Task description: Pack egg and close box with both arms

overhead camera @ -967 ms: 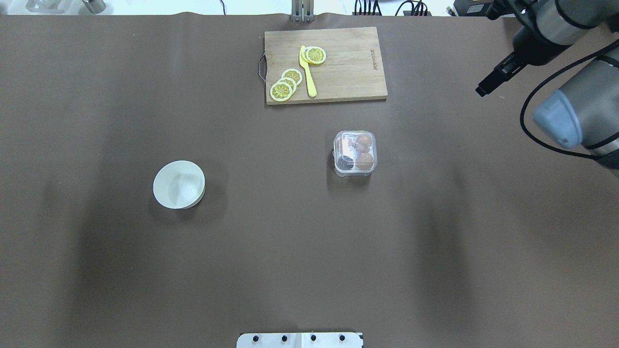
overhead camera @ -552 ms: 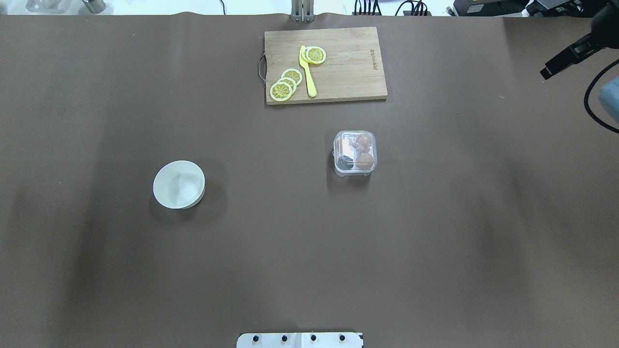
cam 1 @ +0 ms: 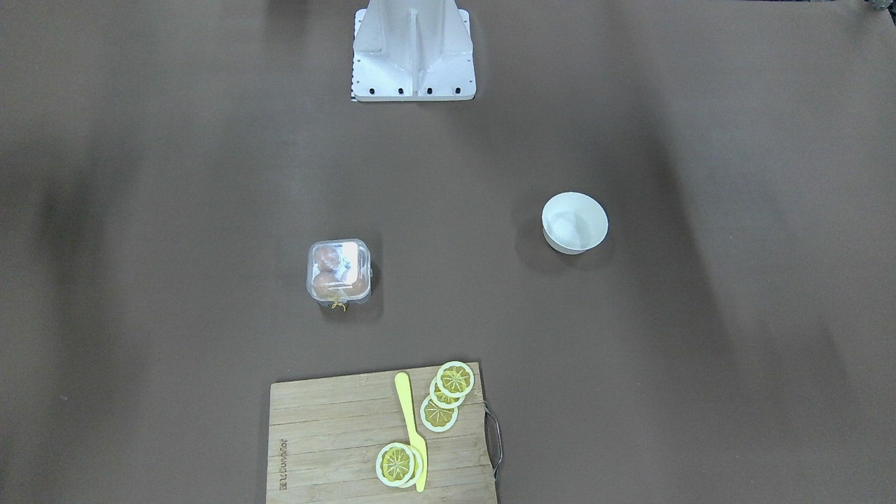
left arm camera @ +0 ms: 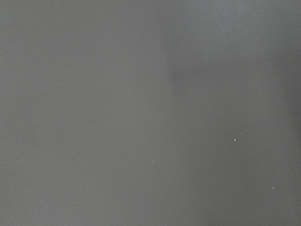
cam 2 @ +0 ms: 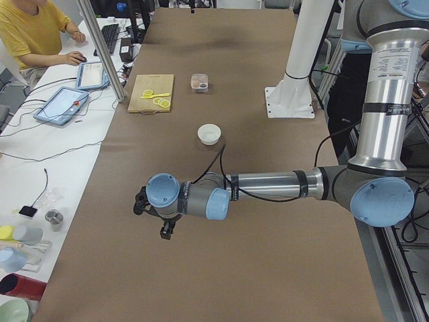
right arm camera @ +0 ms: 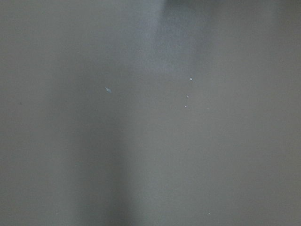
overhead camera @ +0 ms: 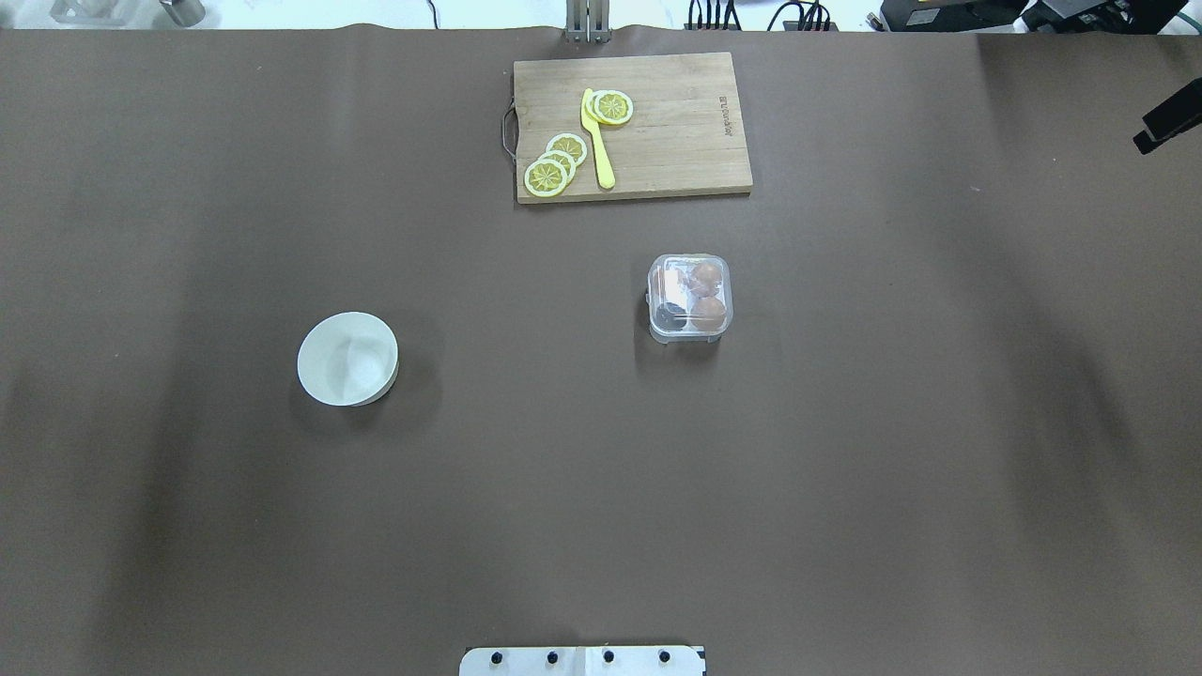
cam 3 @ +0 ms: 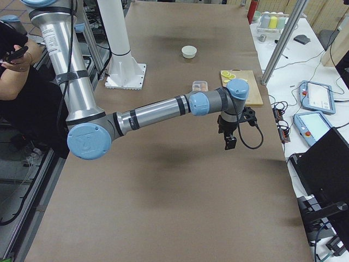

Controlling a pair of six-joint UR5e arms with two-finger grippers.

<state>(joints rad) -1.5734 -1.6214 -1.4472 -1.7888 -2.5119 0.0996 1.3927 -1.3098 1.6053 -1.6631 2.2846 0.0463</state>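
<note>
The box [overhead camera: 690,296] stands right of the table's centre with its clear lid down; it also shows in the front view [cam 1: 338,271]. Brown eggs [overhead camera: 709,313] show through the lid, and I cannot tell them apart. A yellow string [cam 1: 338,305] hangs at its far side. My right gripper [cam 3: 230,143] hangs over bare table far to the right of the box; only a black tip [overhead camera: 1164,125] of it shows at the overhead view's edge. My left gripper [cam 2: 165,231] hangs over bare table far left. I cannot tell whether either is open. Both wrist views show only bare mat.
A round white bowl [overhead camera: 347,359] sits left of centre and looks empty. A wooden cutting board [overhead camera: 657,141] with lemon slices [overhead camera: 556,161] and a yellow knife [overhead camera: 597,141] lies at the far edge. The white robot base [cam 1: 413,52] stands at the near edge.
My right arm has swung out to the right and almost left the overhead view. The box, bowl and board have not moved.
</note>
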